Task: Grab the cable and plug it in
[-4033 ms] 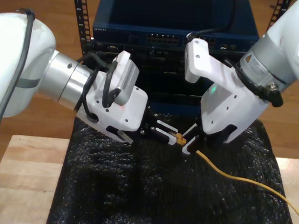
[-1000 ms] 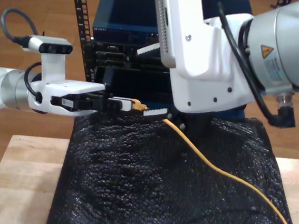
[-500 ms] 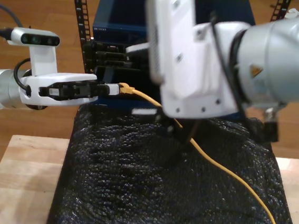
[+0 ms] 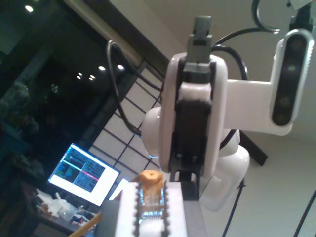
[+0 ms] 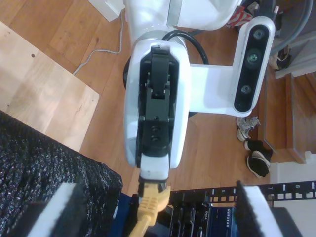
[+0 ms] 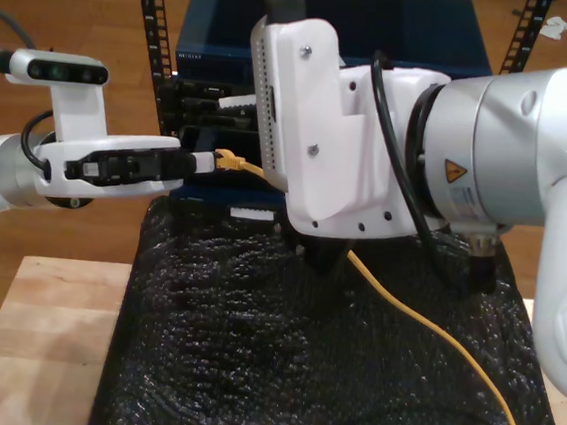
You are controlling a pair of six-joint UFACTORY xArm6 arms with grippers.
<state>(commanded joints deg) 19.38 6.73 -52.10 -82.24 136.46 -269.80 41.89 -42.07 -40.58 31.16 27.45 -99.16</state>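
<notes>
Pinching cable (image 6: pixel 230 160), my first gripper (image 6: pixel 206 162).

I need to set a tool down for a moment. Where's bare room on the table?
Free: the wooden table strip at the exterior view's left of the black mat, and the mat's near half between that edge and the cable. Crowded: the mat's rear edge by the rack, where my first gripper holds the plug and my second arm hangs.

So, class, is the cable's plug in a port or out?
Out. The plug sits clamped between my first gripper's fingers, with the cable trailing free across the black mat.
</notes>
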